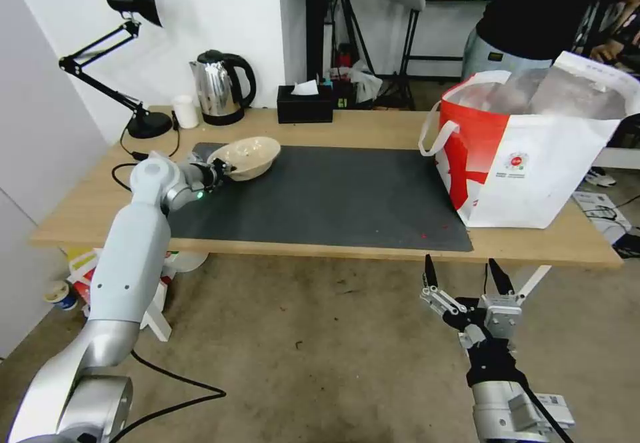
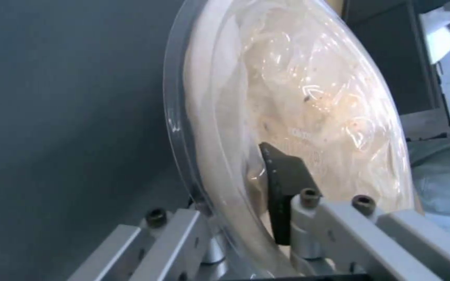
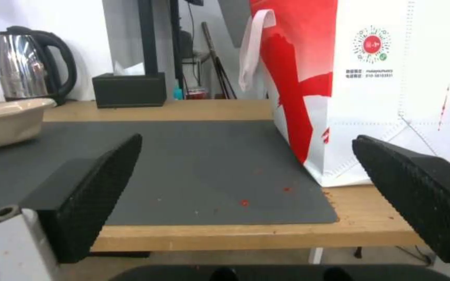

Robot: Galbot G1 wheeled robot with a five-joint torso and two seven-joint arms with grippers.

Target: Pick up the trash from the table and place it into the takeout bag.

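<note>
Left gripper (image 1: 219, 172) clamped on the rim of the shallow beige bowl (image 1: 248, 156), one finger (image 2: 282, 183) inside, the bowl tilted over the back left corner of the dark grey mat (image 1: 320, 196), left arm stretched forward across the table (image 1: 373, 130). Wide bare stretch of mat from there to the takeout bag (image 1: 533, 156), standing open-topped at the table's right end, near corner just on the mat's edge. Right gripper (image 1: 463, 276) spread wide and empty, pointing forward, below the front table edge near the bag.
</note>
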